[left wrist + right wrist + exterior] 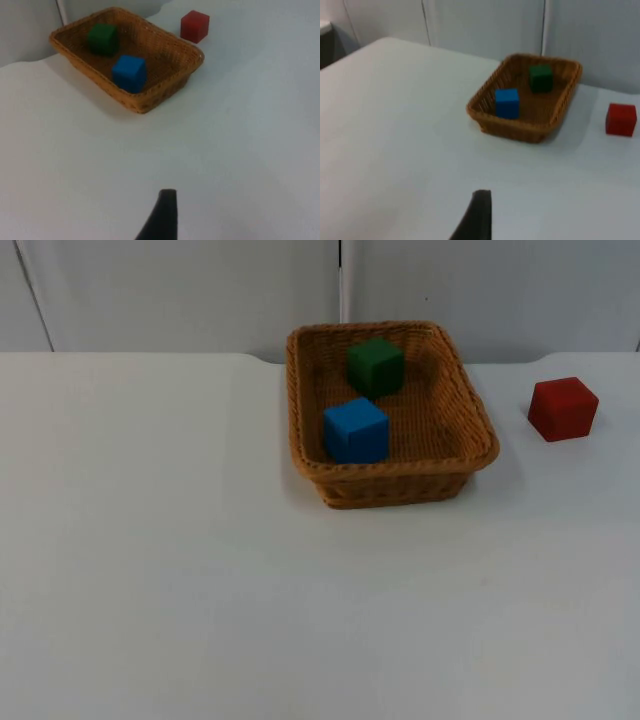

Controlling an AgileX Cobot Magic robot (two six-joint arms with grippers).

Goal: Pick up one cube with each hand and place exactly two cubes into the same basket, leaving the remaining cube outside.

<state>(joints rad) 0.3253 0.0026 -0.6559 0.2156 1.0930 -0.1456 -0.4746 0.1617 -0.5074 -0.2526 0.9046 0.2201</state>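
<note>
Left gripper (165, 215) and right gripper (479, 215) hang well back from the basket (478, 425); finger state cannot be determined. Green cube (376, 366) and blue cube (355, 430) sit inside the basket, blue against its near wall. Red cube (562, 408) stands outside, well apart from the basket's right rim.

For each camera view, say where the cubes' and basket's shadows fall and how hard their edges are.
Top view: the red cube casts a faint soft shadow, and the basket a soft one along its front. Left wrist view: soft shade beside the basket. Right wrist view: diffuse shade beneath it.

Three cubes: blue cube (355, 430), green cube (376, 366), red cube (562, 408); one basket (470, 410).
</note>
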